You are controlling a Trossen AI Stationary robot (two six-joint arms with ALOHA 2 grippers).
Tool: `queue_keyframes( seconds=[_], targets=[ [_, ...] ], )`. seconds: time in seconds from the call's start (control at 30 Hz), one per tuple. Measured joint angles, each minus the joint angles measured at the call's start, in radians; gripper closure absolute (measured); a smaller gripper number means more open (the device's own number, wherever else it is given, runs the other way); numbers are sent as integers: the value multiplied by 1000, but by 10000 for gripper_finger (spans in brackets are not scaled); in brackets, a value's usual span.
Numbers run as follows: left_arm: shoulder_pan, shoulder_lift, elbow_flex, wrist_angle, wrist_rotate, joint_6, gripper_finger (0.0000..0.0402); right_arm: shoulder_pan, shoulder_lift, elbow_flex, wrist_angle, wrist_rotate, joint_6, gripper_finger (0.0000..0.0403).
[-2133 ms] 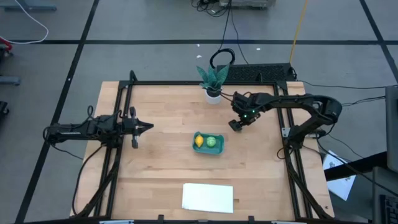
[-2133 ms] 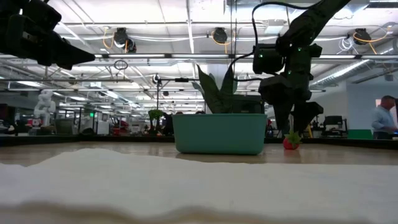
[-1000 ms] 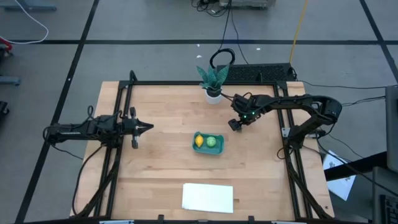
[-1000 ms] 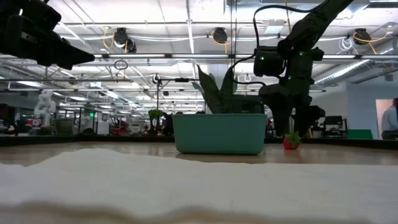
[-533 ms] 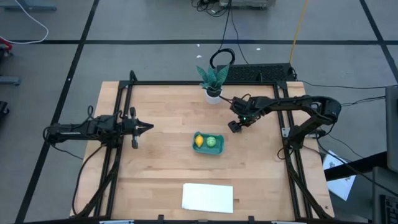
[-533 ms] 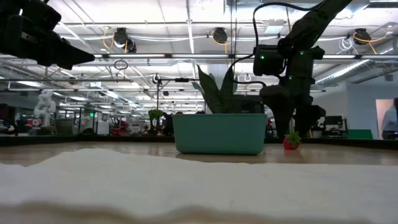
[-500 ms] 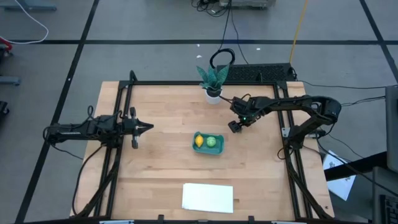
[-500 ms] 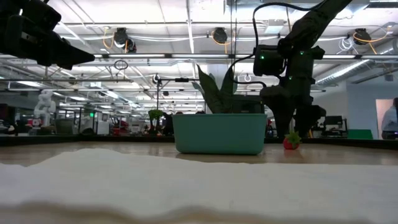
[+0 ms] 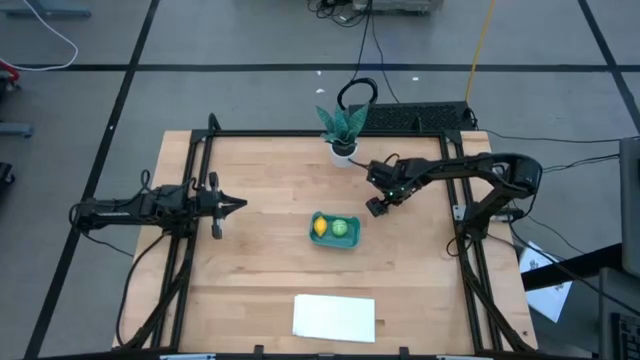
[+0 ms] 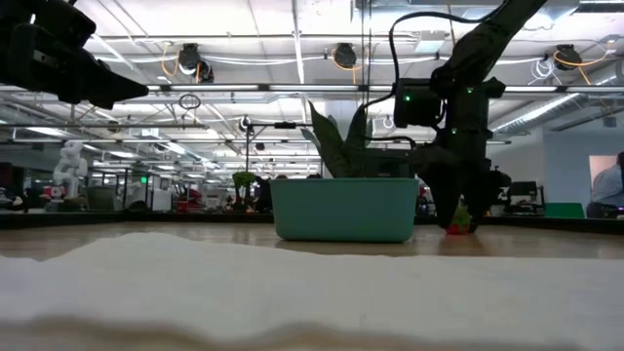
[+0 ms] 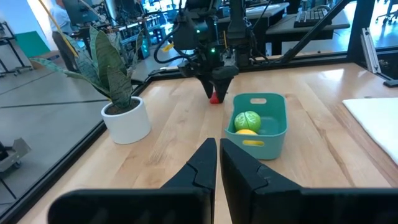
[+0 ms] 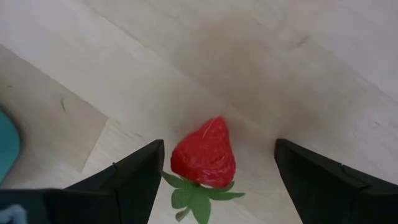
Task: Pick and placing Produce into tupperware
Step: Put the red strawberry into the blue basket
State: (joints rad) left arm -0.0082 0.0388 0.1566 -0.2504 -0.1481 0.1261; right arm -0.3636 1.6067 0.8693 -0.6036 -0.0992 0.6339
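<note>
Straddling the strawberry (image 12: 205,155) with my right gripper (image 12: 214,180) spread wide, I prepare the pinch, while the left gripper (image 11: 217,163) waits pressed together aside.

From above, the right end effector (image 9: 376,207) covers the strawberry (image 12: 204,154); in the low view the tupperware (image 10: 343,209) wall hides the lemon (image 11: 247,131) and green piece (image 11: 247,120)

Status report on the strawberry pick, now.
Right gripper open, straddling the strawberry on the table. Left gripper shut, parked aside. Lemon and lime in tub. Nothing blocking.
</note>
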Motion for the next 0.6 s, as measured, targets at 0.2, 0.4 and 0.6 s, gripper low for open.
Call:
queue_keyframes(
  seconds=[0.2,0.4,0.6],
  targets=[
    [-1,0,0,0,0,0,376,-1,9,-1,2,-5,-16,104],
    [-1,0,0,0,0,0,376,-2,10,-2,2,-20,-42,131],
    [-1,0,0,-1,0,0,376,-2,6,-4,-3,-18,-74,189]
  ],
)
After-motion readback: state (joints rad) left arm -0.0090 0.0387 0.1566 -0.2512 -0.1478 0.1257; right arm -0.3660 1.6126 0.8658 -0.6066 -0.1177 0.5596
